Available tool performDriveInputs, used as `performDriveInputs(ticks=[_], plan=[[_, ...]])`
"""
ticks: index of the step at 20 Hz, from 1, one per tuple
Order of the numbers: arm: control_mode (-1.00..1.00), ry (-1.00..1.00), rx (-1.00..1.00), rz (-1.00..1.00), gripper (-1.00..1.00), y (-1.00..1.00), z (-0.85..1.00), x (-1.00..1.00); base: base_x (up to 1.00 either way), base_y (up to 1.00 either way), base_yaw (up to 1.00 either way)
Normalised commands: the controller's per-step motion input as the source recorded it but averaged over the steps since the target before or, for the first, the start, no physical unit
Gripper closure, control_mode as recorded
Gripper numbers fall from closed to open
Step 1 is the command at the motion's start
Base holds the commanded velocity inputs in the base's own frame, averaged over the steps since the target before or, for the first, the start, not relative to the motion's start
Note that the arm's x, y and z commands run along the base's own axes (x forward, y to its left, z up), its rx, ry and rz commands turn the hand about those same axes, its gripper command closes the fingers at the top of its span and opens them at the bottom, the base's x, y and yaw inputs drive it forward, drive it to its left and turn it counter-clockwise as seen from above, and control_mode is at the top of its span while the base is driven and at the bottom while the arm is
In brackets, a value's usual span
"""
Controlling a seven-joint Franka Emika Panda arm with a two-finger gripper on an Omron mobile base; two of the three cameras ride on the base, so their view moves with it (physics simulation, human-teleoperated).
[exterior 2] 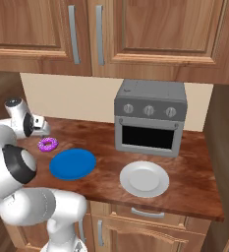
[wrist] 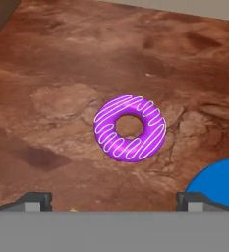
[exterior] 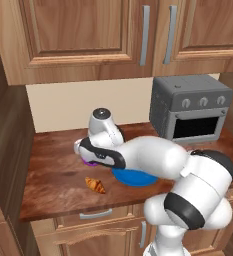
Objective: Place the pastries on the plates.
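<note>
The purple donut (wrist: 129, 128) lies flat on the counter (wrist: 57, 98) just left of the blue plate (wrist: 216, 184), under wide-open, empty jaws; light, soft, likely crushable — pinch gently across opposite sides of the ring.

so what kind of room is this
A kitchen, rendered rather than real: a wooden counter under wood wall cabinets, with a grey toaster oven against the wall. A donut, a croissant and two plates lie on the counter.
</note>
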Motion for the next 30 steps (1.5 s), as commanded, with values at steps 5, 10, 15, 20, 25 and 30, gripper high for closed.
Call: performDriveInputs(ticks=[5,10,15,20,25,30], plan=[[-1.00,0.01,-0.01,0.00,-1.00,0.20,-0.23,0.26,0.00,0.00,0.00],[-1.00,0.08,-0.01,0.00,-1.00,0.16,-0.43,0.25,0.00,0.00,0.00],[-1.00,0.13,0.00,0.00,-1.00,0.09,-0.52,0.17,0.00,0.00,0.00],[-1.00,0.01,0.00,0.00,-1.00,0.16,-0.26,0.18,0.00,0.00,0.00],[-1.00,-0.01,0.00,0.00,-1.00,0.12,-0.12,0.22,0.00,0.00,0.00],[-1.00,0.00,0.00,0.00,-1.00,0.00,-0.32,0.20,0.00,0.00,0.00]])
